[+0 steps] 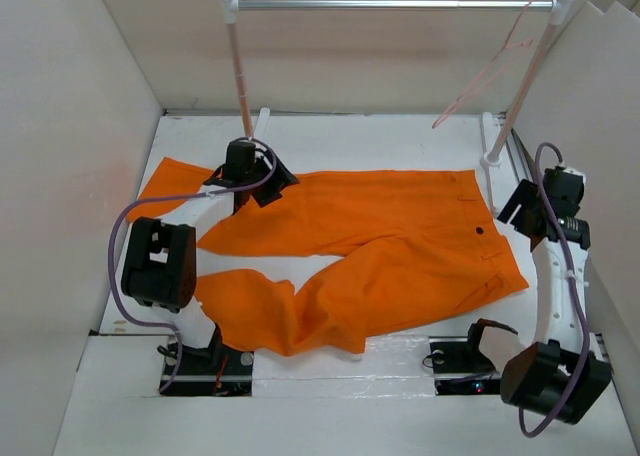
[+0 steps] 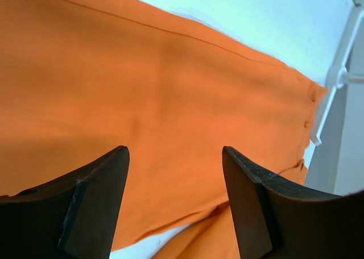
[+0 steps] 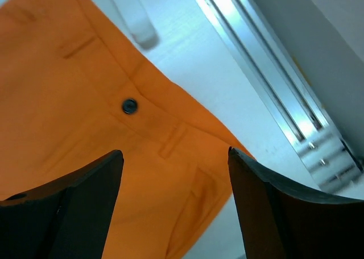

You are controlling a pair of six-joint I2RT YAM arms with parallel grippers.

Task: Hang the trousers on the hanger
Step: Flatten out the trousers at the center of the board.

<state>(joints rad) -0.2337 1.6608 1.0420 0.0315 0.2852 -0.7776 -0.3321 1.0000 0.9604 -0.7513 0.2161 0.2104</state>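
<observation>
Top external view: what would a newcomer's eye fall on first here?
The bright orange trousers, spread across the white table, catch the eye first. Next comes the thin pinkish hanger, hanging from the right end of the silver rail at the back. The left gripper is open over one trouser leg.

A silver rail [image 1: 395,5] spans the back of the white table [image 1: 380,136], carried on two pale posts [image 1: 238,71] (each capped white and set in a white foot). White walls [image 1: 60,126] enclose the table. A metal track [image 3: 273,83] runs along its right edge.
</observation>
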